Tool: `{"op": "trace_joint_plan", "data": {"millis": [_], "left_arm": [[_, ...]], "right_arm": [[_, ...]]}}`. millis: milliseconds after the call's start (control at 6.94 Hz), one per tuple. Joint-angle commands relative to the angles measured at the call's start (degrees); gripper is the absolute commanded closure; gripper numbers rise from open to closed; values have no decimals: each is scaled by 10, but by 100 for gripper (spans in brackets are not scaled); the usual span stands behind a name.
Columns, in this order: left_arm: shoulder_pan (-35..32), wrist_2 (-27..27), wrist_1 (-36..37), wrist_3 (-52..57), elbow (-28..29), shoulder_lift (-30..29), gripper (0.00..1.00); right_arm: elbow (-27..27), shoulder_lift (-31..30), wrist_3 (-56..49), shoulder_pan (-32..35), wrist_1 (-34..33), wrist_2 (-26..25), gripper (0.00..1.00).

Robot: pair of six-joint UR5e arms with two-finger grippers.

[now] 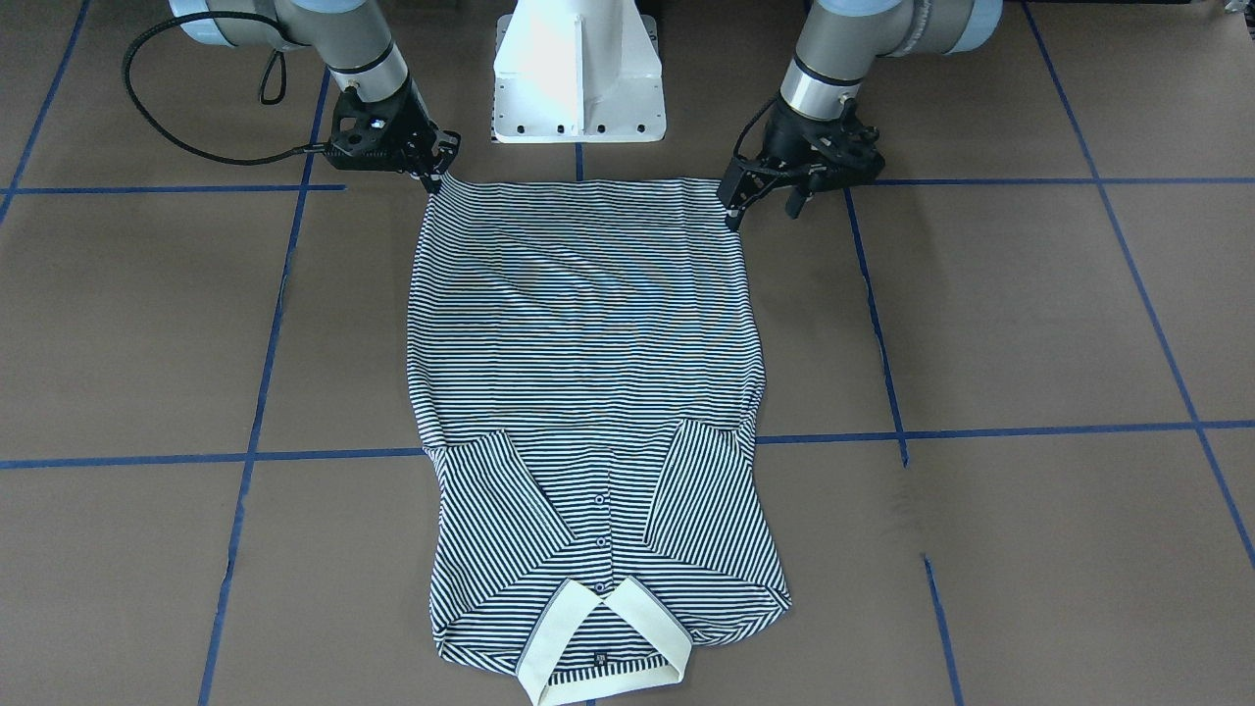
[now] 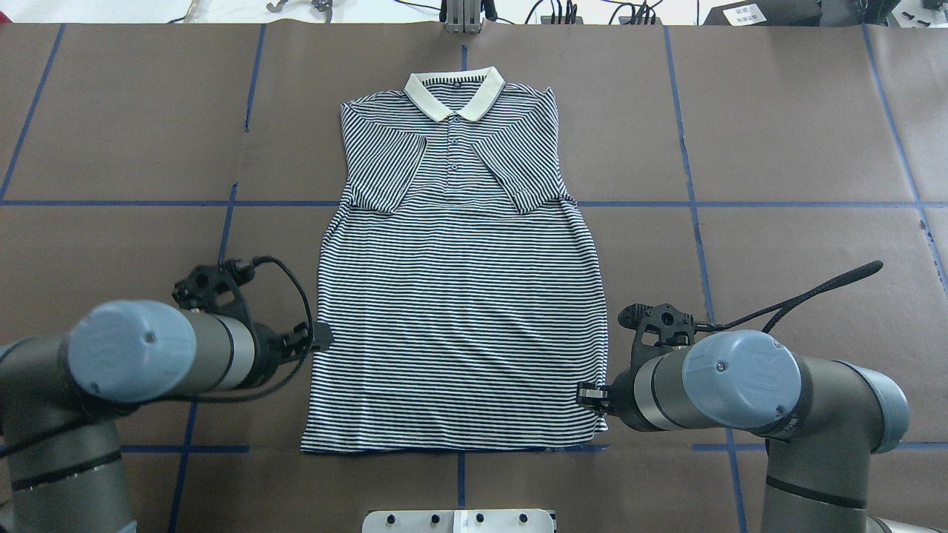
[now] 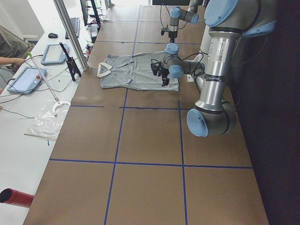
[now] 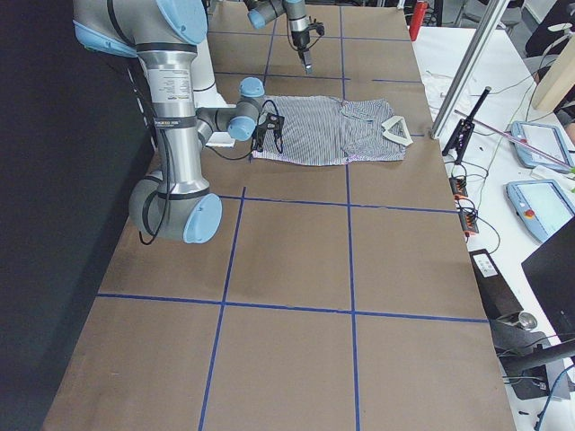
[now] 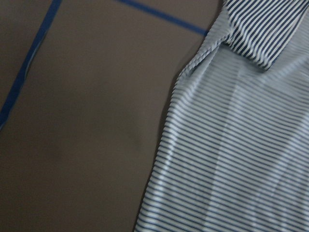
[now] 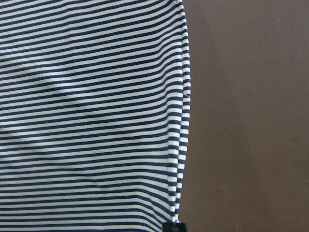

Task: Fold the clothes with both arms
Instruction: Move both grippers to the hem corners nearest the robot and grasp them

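The striped polo shirt (image 1: 588, 343) (image 2: 459, 333) lies flat, front up, on the brown table. Both sleeves are folded in over the chest, and the cream collar (image 2: 453, 92) points away from the robot. My left gripper (image 1: 763, 206) (image 2: 323, 338) hovers open beside the hem corner on its side, holding nothing. My right gripper (image 1: 436, 169) (image 2: 587, 396) sits at the opposite hem corner. One fingertip (image 6: 174, 226) shows right at the shirt's side edge (image 6: 181, 121), and the gripper pinches the cloth. The left wrist view shows the shirt's side edge (image 5: 164, 145), a sleeve cuff and the taped table.
The white pedestal base (image 1: 578, 88) stands just behind the hem. Blue tape lines (image 1: 588, 446) grid the brown table cover. Past the table's far edge are tablets (image 3: 28, 78) (image 4: 539, 202), cables, a metal post (image 3: 70, 33) and a person's arm (image 3: 9, 60).
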Motion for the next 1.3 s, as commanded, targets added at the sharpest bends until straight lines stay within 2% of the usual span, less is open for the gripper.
{"op": "trace_joint_plan", "data": {"millis": [0,144,865,1153], "left_arm": [[107,33,82,-94,7,-17,7],[115,35,82,-96,27,-21,7],[106,54,82,-88,35,-24,10],[107,53,80,-92,48,-32,19]], "right_arm": [[11,1,0,4,0,0,100],[13,1,0,4,0,0,100],[13,2,0,10,0,1,100],[13,2,0,10,0,1,100]]}}
